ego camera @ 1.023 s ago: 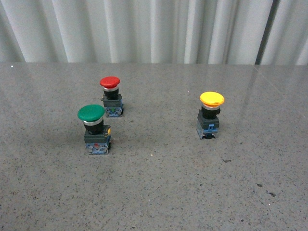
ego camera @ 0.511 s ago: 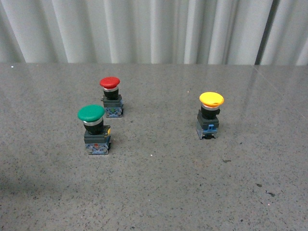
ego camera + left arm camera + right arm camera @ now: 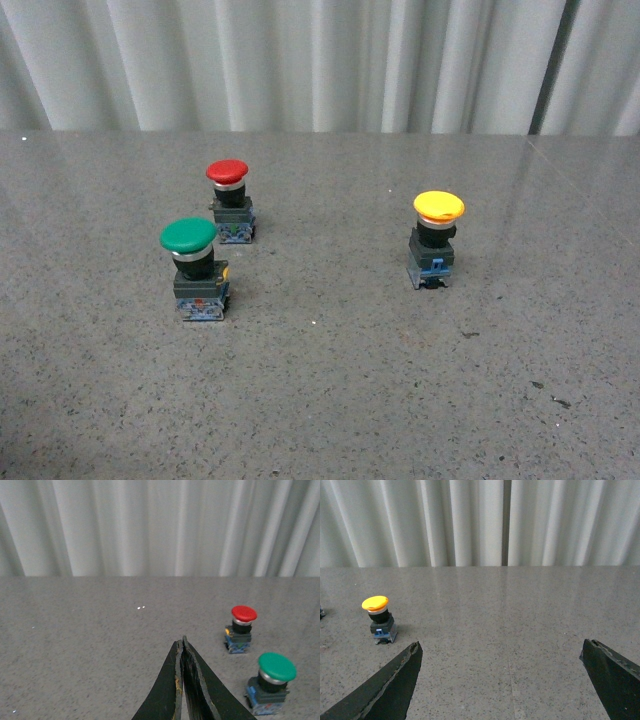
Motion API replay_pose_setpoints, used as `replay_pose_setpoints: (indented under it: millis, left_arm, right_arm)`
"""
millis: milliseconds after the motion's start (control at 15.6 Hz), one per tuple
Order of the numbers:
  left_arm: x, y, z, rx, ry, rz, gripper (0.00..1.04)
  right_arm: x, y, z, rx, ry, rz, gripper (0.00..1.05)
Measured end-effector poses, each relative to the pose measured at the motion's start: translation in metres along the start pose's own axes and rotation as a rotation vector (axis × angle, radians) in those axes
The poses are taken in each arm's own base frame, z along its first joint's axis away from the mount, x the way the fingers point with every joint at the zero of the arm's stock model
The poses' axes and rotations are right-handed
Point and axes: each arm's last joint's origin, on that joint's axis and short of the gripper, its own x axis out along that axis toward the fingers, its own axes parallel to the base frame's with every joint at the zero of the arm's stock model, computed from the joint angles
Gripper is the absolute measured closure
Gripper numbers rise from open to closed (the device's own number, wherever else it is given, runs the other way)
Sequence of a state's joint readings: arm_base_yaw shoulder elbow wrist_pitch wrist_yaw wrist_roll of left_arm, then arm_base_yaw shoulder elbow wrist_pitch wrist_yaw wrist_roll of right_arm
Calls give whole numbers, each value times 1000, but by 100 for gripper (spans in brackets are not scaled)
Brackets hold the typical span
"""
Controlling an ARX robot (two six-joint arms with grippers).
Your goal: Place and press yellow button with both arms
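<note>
Three push buttons stand upright on the grey speckled table (image 3: 330, 400). Toward the left edge is the green-capped button (image 3: 190, 268), with the red-capped button (image 3: 230, 200) just behind it, nearer the far edge. Well apart from both, toward the right edge, the yellow button (image 3: 435, 240) stands untouched, with a round yellow mushroom cap, a black body and a blue-grey base. The left gripper (image 3: 182, 642) is clenched on nothing, and the right gripper (image 3: 501, 644) is spread wide and empty.
</note>
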State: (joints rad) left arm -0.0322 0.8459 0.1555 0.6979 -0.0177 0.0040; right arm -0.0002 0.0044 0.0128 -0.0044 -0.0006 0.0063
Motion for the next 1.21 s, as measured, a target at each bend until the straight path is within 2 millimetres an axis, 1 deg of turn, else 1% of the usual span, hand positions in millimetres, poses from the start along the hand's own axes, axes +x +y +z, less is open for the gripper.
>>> replay_pose_setpoints:
  millis: [192, 256, 447, 511, 575, 831, 1215]
  left_arm:
    - [-9, 6, -9, -1, 28, 35, 103]
    - [-14, 5, -10, -1, 18, 15, 103]
    - [-21, 4, -12, -1, 13, 13, 103]
    - [-30, 4, -18, -1, 23, 13, 103]
    - [-35, 4, -23, -1, -6, 13, 103]
    - [-46, 4, -20, -1, -9, 13, 103]
    - [-55, 4, -20, -1, -5, 13, 103]
  right_arm:
    - [0, 0, 0, 0, 0, 0, 6]
    - [0, 0, 0, 0, 0, 0, 6]
    - [0, 0, 0, 0, 0, 0, 6]
    - [0, 0, 0, 0, 0, 0, 6]
    - [0, 0, 0, 0, 0, 0, 6]
    - [0, 0, 0, 0, 0, 0, 6]
    - [0, 0, 0, 0, 0, 0, 6]
